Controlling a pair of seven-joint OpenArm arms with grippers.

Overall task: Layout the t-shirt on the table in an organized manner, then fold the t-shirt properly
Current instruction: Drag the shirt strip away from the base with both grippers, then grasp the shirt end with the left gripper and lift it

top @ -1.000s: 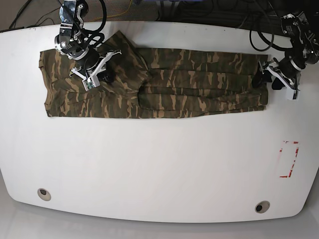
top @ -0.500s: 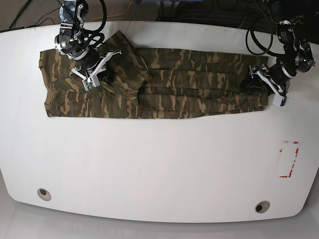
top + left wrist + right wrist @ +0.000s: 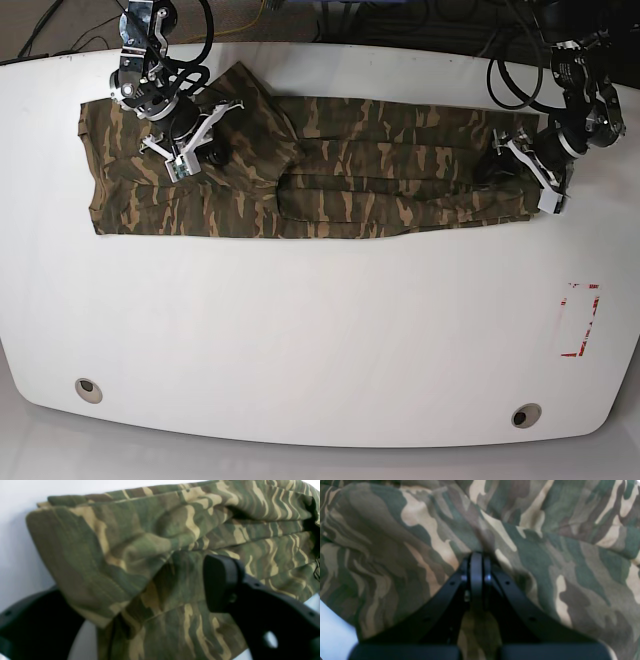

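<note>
The camouflage t-shirt (image 3: 350, 175) lies spread in a long band across the back of the white table (image 3: 320, 330). In the base view my left gripper (image 3: 497, 165) is at the shirt's right end. Up close, the left gripper (image 3: 130, 600) stands open: one black finger pad (image 3: 220, 580) is above the cloth, the other finger (image 3: 37, 625) is low beside it, and a fold of the t-shirt (image 3: 140, 555) lies between them. My right gripper (image 3: 200, 152) is over the shirt's left part. Its fingertips (image 3: 477, 557) are pressed together, with creases of the t-shirt (image 3: 420, 530) bunching at them.
A red-marked rectangle (image 3: 580, 320) sits near the table's right edge. Two round grommet holes (image 3: 88, 389) (image 3: 526, 415) lie along the front. Dark cables (image 3: 420, 25) hang behind the back edge.
My left gripper has moved left in the base view, from beside the shirt's right end onto it, and its jaws have narrowed a little. The right arm has not moved.
</note>
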